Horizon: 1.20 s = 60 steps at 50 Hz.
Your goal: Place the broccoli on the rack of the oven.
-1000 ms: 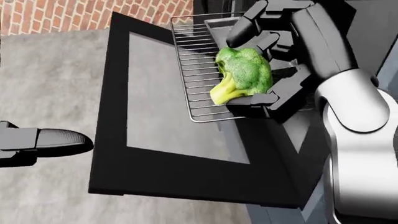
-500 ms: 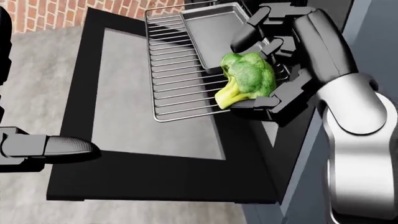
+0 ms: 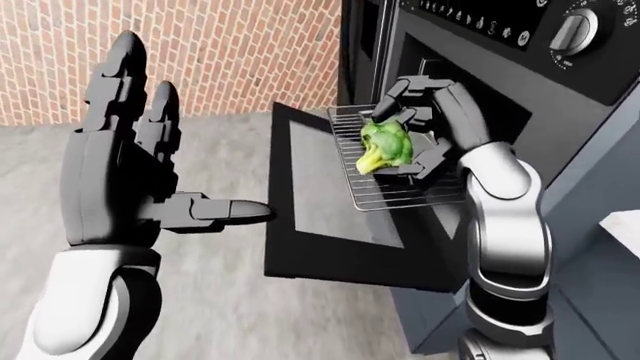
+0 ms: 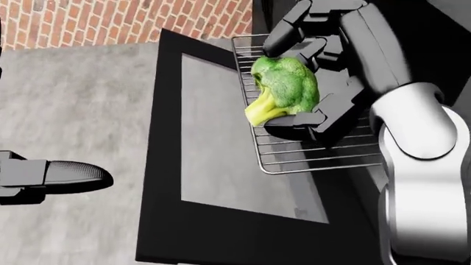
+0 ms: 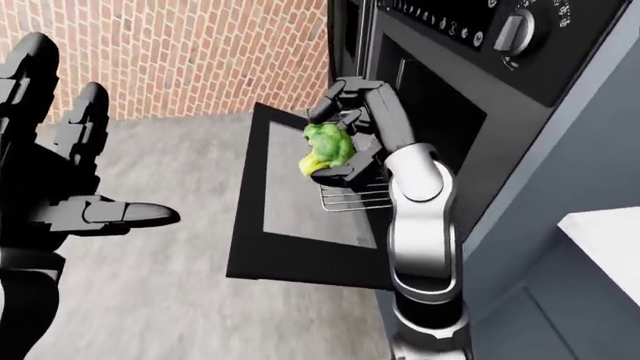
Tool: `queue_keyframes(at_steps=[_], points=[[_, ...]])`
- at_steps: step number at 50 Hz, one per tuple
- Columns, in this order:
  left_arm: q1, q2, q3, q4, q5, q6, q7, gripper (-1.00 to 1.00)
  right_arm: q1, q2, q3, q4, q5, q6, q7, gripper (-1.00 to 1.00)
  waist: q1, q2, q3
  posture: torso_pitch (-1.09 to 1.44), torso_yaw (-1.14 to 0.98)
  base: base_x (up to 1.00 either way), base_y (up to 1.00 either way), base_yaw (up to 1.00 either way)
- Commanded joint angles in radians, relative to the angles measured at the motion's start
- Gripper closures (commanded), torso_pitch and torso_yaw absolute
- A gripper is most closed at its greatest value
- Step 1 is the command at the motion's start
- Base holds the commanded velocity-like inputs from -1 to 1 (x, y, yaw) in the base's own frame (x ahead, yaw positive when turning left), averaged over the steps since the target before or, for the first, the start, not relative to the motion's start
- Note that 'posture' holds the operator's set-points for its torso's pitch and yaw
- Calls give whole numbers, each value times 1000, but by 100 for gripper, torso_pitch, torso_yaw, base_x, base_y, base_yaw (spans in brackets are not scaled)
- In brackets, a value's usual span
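Note:
A green broccoli [image 4: 283, 91] with a yellow-green stalk sits in my right hand [image 4: 309, 72], whose fingers close round it. The hand holds it just above the left part of the wire oven rack [image 4: 309, 157], which is pulled out over the open oven door [image 4: 221, 160]. The same shows in the left-eye view: broccoli [image 3: 384, 146], rack [image 3: 400, 195]. My left hand [image 3: 130, 180] is open, fingers spread, raised at the left, well away from the oven. Whether the broccoli touches the rack is hidden by the hand.
The black oven [image 3: 500, 67] with knobs [image 3: 573, 28] fills the upper right. Its door hangs open over the grey floor [image 4: 73, 110]. A red brick wall [image 3: 230, 52] stands behind. A pale counter corner [image 5: 610, 232] shows at the right.
The whole head view has shifted, so the camera moved: door and rack now lie further right. The baking tray seen on the rack half a second ago is hidden or out of view. My right hand still holds the broccoli.

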Motion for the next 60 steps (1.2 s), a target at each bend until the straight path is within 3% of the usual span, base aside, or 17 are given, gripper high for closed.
queue_keyframes(at_steps=[1,10,23,24,25,26,31,37,41,45,47,48,49,53,54,58,60], points=[[-16,7,2,-5,-7,-23,1,-100,-23,-11,-20,-18,-5,-22,-17,100,-7,8,-8,0,0,2,0,0],[-32,24,6,-5,-40,-14,29,-100,-24,-17,-21,-28,4,-16,-20,100,23,-64,-21,0,0,0,0,0],[-31,29,14,-5,-51,-14,34,-100,-30,-20,-18,-33,3,-2,-20,100,-4,-15,-35,0,0,0,0,0],[-31,30,14,-5,-52,-15,34,-100,-29,-19,-19,-33,4,-3,-20,100,-3,-13,-60,0,0,45,-2,0],[-31,32,15,-5,-55,-15,35,-100,-30,-19,-19,-34,4,-1,-19,100,-4,-12,-5,0,0,48,-7,0],[-32,32,17,-5,-57,-14,37,-100,-30,-18,-19,-36,4,-1,-19,100,-6,-9,15,0,0,50,-6,0],[-35,24,7,-5,-48,-12,36,-100,-24,-18,-23,-24,10,-19,-24,100,0,-8,-1,0,0,50,-6,0],[-42,18,7,-5,-33,-5,23,-100,-24,-19,-22,-28,15,-23,-25,100,9,-64,-40,0,0,15,-1,0],[-43,20,11,-5,-37,-4,25,-100,-26,-17,-21,-27,17,-25,-27,100,13,-74,-9,0,0,0,0,0],[-35,15,10,-5,-27,-11,15,-100,-28,-16,-19,-23,15,-26,-29,100,1,-36,9,0,0,0,0,0],[-36,13,12,-5,-24,-9,12,-100,-30,-16,-17,-23,11,-20,-28,100,-8,9,2,0,0,0,0,0],[-36,12,12,-5,-23,-8,12,-100,-30,-17,-16,-24,9,-18,-27,100,-10,-7,3,0,0,0,0,0],[-38,13,12,-5,-22,-8,11,-100,-30,-17,-17,-22,9,-19,-26,100,-9,-4,-32,0,0,15,0,0],[-39,18,12,-5,-31,-8,18,-100,-27,-15,-19,-29,12,-22,-25,100,3,-1,19,0,0,19,0,0],[-39,19,13,-5,-34,-8,20,-100,-28,-15,-19,-31,12,-20,-25,100,1,-3,-8,0,0,0,0,0],[-42,21,18,-5,-40,-6,23,-100,-37,-17,-18,-31,12,-17,-23,100,14,-69,-13,0,0,0,0,0],[-43,20,20,-5,-42,-4,24,-100,-39,-17,-18,-33,12,-14,-21,100,8,-37,-14,0,0,0,0,0]])
